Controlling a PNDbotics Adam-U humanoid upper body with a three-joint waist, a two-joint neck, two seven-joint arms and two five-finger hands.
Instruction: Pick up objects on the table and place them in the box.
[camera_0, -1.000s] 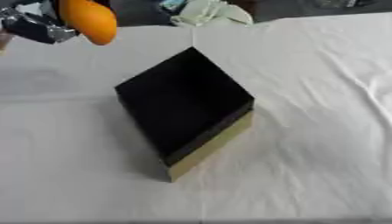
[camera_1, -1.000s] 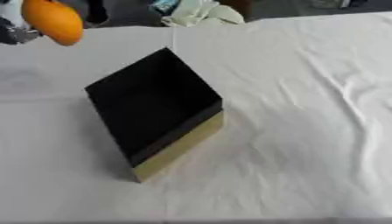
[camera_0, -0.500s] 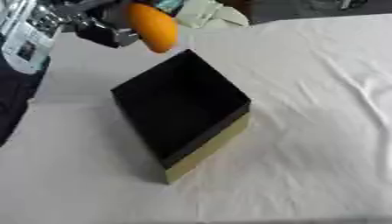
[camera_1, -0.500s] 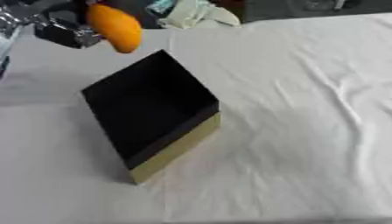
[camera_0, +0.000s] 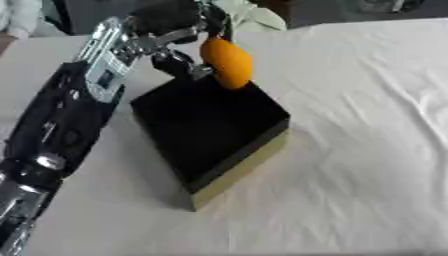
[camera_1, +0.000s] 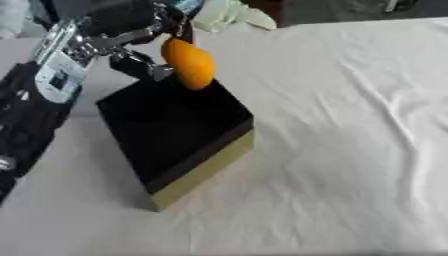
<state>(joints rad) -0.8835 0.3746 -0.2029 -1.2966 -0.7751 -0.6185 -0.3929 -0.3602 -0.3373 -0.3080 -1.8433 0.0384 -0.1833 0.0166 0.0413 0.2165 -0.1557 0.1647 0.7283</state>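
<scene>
An orange fruit (camera_0: 227, 62), oval and held with its long axis roughly upright and slightly tilted, is pinched between the thumb and curled fingers of the left hand (camera_0: 179, 47), which reaches in from the lower left of the view. The fruit is carried in the air at the far corner of the black box (camera_0: 210, 131), whose inside is dark and whose outer wall is tan along the near edge. The box is set cornerwise on the white-clothed surface (camera_0: 367, 150), so its open mouth lies just below and toward the near side of the fruit. The coming move is judged to turn on this offset: the fruit is seen over the rim's far corner rather than over the middle of the opening, so a short carry toward the near side would be needed before release. The right hand is not seen in either view. A pale crumpled thing (camera_1: 229, 15) lies at the far edge of the surface.
</scene>
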